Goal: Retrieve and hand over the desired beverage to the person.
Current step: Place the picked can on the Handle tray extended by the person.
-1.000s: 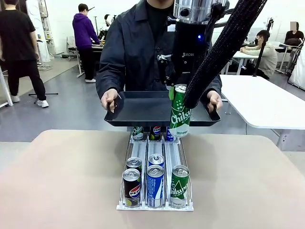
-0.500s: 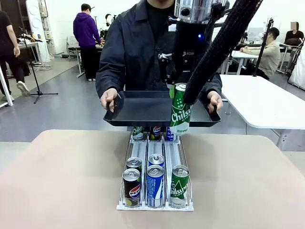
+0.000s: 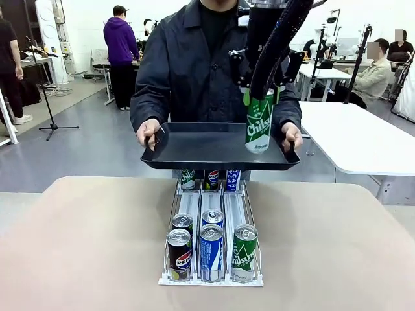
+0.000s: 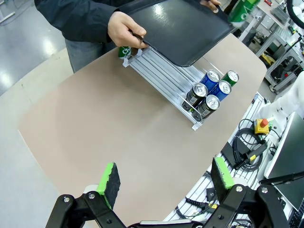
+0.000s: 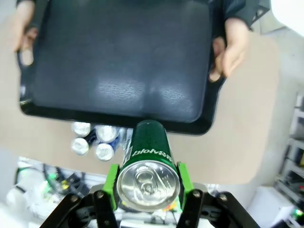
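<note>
Green can (image 3: 259,124), upper centre-right: rigid, slick, probably full; my right gripper (image 3: 260,97) clamps its upper wall; left gripper (image 4: 164,183) gapes empty.

green can (image 3: 258,126): glossy metal | tray (image 3: 194,146): matt plastic | table (image 3: 97,246): smooth matt
</note>
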You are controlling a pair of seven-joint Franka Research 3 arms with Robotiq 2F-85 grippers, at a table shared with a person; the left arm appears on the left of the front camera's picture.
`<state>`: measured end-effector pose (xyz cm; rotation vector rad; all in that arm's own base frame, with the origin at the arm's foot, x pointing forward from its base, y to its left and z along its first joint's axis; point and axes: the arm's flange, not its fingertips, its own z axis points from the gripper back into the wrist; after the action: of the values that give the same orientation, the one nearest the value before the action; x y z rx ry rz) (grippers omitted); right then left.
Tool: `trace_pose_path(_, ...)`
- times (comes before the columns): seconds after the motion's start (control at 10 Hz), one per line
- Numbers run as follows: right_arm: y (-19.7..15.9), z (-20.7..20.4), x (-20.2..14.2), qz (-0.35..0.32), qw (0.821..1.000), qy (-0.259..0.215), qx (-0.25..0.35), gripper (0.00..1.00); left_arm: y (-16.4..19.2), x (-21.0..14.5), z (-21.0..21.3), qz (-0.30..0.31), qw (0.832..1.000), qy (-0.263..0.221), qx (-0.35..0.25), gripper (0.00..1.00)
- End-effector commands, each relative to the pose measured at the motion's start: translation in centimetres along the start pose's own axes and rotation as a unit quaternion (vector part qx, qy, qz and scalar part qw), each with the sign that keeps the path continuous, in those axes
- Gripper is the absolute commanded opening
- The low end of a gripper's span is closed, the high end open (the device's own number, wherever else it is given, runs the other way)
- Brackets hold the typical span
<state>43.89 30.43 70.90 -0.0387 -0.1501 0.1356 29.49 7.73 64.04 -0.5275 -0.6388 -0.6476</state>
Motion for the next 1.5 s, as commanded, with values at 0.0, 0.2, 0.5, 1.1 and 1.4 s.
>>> trace_pose_path(0.0, -1.1, 0.7, 3.8, 0.016, 1.0, -0.006, 0.007, 0.58, 0.1, -0.1, 0.1, -0.011, 1.0, -0.005, -0.008, 1.0)
trace_pose_path(0.2, -2.8, -0.8, 6.4, 0.025, 0.999, -0.019, 0.039, 0.58, 0.1, -0.1, 0.1, -0.011, 1.0, -0.005, -0.008, 1.0)
trace_pose_path(0.5, -2.4, -3.8, 7.4, 0.02, 0.998, -0.029, 0.042, 0.58, 0.1, -0.1, 0.1, -0.011, 1.0, -0.005, -0.008, 1.0)
trace_pose_path(1.1, -1.8, -7.3, 7.9, -0.019, 0.999, 0.021, 0.046, 0.58, 0.1, -0.1, 0.1, -0.011, 1.0, -0.005, -0.008, 1.0)
trace_pose_path(1.4, -1.6, -7.0, 8.1, -0.02, 0.998, 0.03, 0.049, 0.58, 0.1, -0.1, 0.1, -0.011, 1.0, -0.005, -0.008, 1.0)
